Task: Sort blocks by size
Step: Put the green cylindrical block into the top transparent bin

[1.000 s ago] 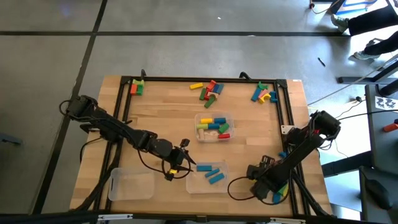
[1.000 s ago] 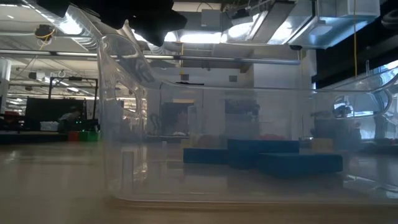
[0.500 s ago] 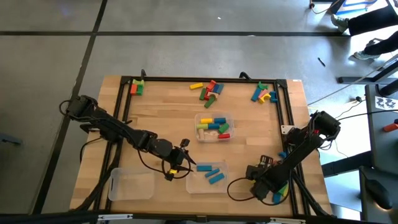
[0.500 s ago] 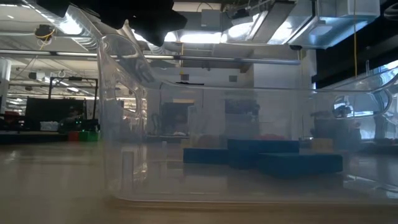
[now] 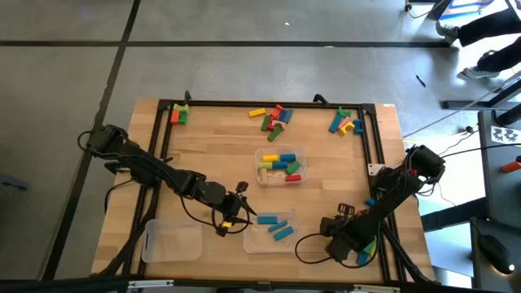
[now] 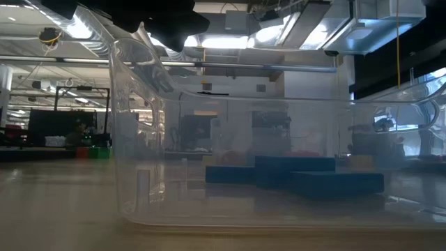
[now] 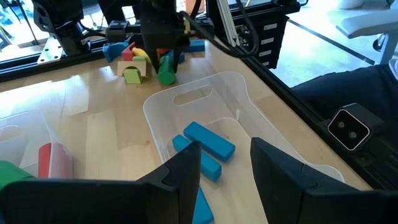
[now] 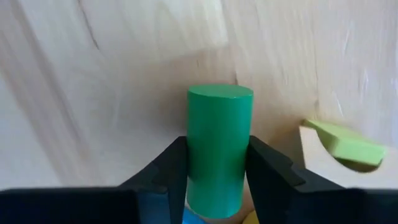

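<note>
Wooden table point(image 5: 212, 155) seen from above. Green cylinder block point(image 8: 219, 146) pinched by right gripper point(image 8: 214, 163) at near right corner. Left gripper point(image 7: 225, 158) spread, empty, over clear tray point(image 7: 249, 121) with blue blocks point(image 7: 209, 141).

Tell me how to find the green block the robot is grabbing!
Look at the wooden table's near right corner, where the right gripper reaches down. Between its two dark fingers stands the green block. It is a round cylinder, while the block beside it is pale with a lighter green top and a curved cut-out.
</note>
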`<action>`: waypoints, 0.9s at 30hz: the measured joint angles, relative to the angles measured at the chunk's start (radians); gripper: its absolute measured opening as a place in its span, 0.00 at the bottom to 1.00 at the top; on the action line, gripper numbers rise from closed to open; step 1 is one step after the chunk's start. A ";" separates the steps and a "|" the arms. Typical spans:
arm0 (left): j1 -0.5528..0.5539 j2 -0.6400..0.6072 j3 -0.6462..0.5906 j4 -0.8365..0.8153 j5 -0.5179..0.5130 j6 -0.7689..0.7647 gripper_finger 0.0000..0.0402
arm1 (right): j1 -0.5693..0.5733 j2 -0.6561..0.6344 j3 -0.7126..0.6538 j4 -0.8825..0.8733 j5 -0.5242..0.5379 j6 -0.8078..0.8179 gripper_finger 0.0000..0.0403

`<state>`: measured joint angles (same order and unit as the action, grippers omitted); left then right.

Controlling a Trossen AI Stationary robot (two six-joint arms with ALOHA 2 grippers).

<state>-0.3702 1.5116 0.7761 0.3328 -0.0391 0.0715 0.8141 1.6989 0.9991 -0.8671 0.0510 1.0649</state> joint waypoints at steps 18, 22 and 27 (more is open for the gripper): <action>0.000 0.000 0.000 0.000 0.000 0.000 0.34 | -0.172 -0.001 0.263 -0.253 0.222 -0.334 0.35; 0.000 0.000 0.000 0.000 0.000 0.000 0.34 | -0.228 -0.001 0.280 -0.253 0.262 -0.424 0.35; 0.000 0.000 0.000 0.000 0.000 0.000 0.34 | -0.314 -0.001 0.280 -0.252 0.295 -0.526 0.35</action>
<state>-0.3702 1.5116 0.7761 0.3325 -0.0391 0.0715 0.4999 1.6978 1.2793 -1.1187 0.3459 0.5388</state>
